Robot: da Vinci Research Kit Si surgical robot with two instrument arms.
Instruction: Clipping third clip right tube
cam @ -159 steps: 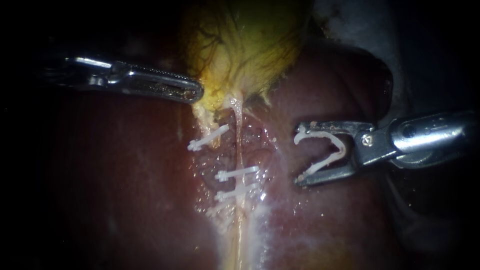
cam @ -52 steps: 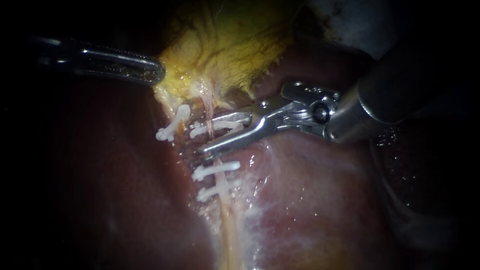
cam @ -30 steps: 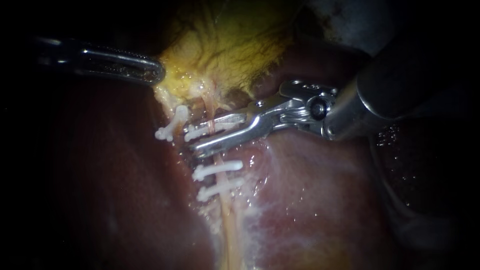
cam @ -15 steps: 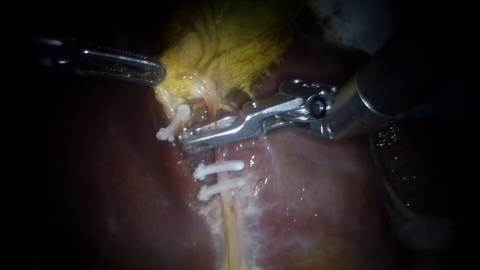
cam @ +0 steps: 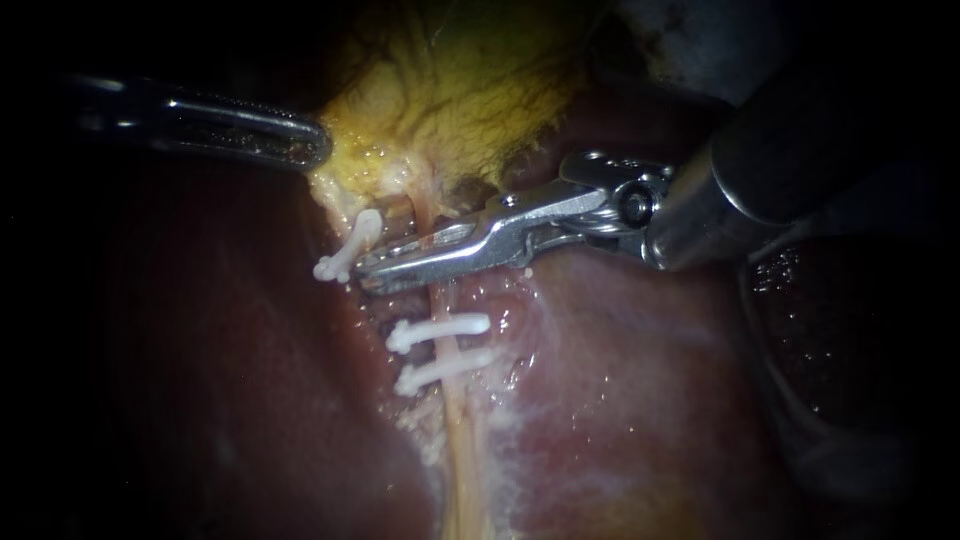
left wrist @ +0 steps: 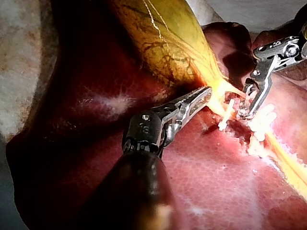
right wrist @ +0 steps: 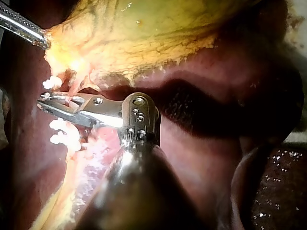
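The right tube [cam: 452, 340] runs as a pale strand from the gallbladder [cam: 450, 90] down over the liver [cam: 620, 400], and it passes straight through the right instrument's [cam: 372, 270] pincer. That pincer lies crosswise over the tube with its two halves pressed almost together, pinching the tube from both sides. Only a thin slit shows between them. Whether a clip sits inside the slit cannot be made out in the endoscope view. In the right wrist view something pale shows between the halves near the tip.

Just beyond the pincer, on the side away from the gallbladder, two white clips [cam: 437, 329] [cam: 440, 370] cross the same tube, one close behind the other. Just past the pincer's tip a third white clip [cam: 345, 250] stands slanted on a separate stub of tissue, almost touching the tip.

The left instrument [cam: 318, 150] reaches the gallbladder's yellow lower edge, well apart from the right pincer. Its pincer is pressed together on that edge, and the tissue is drawn to a point toward it.
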